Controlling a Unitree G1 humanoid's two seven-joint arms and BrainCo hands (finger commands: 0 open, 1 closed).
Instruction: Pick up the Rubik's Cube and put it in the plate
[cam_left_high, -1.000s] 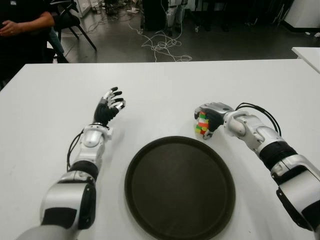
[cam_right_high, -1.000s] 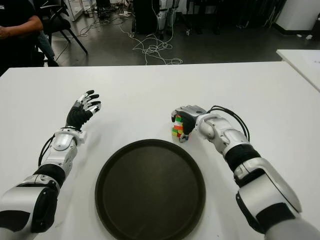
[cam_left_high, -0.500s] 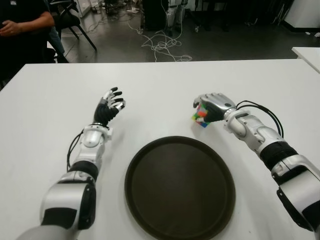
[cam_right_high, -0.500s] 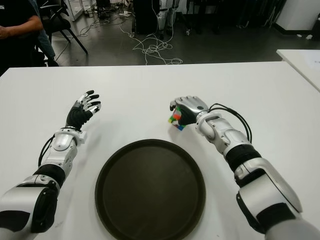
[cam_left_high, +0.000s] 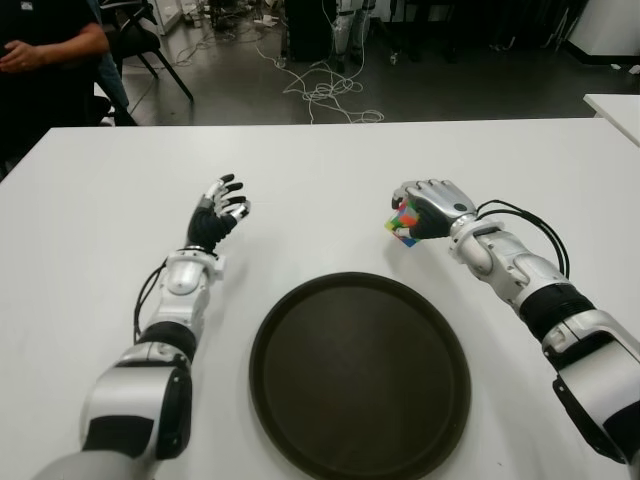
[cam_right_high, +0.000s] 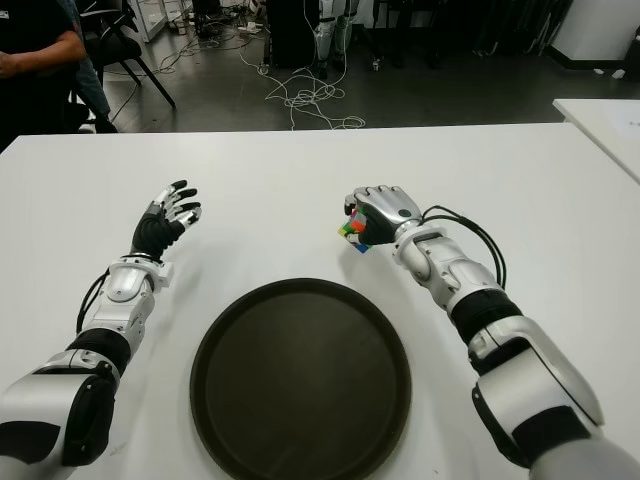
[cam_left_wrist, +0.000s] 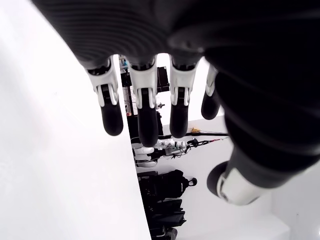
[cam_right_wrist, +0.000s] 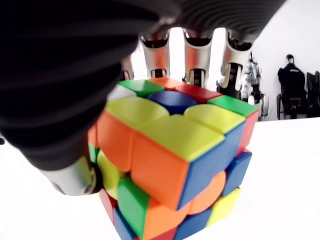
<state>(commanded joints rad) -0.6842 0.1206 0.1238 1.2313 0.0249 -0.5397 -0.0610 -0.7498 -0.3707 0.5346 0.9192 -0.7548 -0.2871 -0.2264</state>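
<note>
Glossy plastic is what your right hand (cam_left_high: 432, 208) is clamping: the Rubik's Cube (cam_left_high: 404, 222) is sitting inside the curled fingers (cam_right_wrist: 194, 60), thumb on one face and the rest wrapped over the opposite one, lifted off the white table (cam_left_high: 330, 170). You are handling something that looks light, rigid and slick, with layers that may twist, so keep squeezing flat opposite faces. The cube is hanging at about one o'clock from the dark plate (cam_left_high: 300, 420), just outside its rim, while your left hand (cam_left_high: 219, 210) is idling with fingers spread at about ten o'clock.
</note>
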